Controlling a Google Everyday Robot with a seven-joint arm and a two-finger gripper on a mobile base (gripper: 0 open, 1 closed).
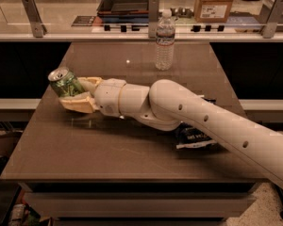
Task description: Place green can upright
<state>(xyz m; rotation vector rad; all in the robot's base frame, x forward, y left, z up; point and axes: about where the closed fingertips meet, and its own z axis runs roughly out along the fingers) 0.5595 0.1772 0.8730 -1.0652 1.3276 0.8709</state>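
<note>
Gripper (75, 94) closed on the green can (65, 82), near the left edge of the tabletop (108, 149).
Can tilted, not upright; silver top end with pull tab faces up and toward the far-left corner; body clamped between the two cream fingers (77, 104), one behind it and one below; whether the can touches the surface cannot be told; arm (217, 126) reaches in from the near-right corner across the middle; clear water bottle (164, 41) upright near the far edge, well apart from the can; dark snack bag (193, 138) flat toward the right edge, partly under the arm.
</note>
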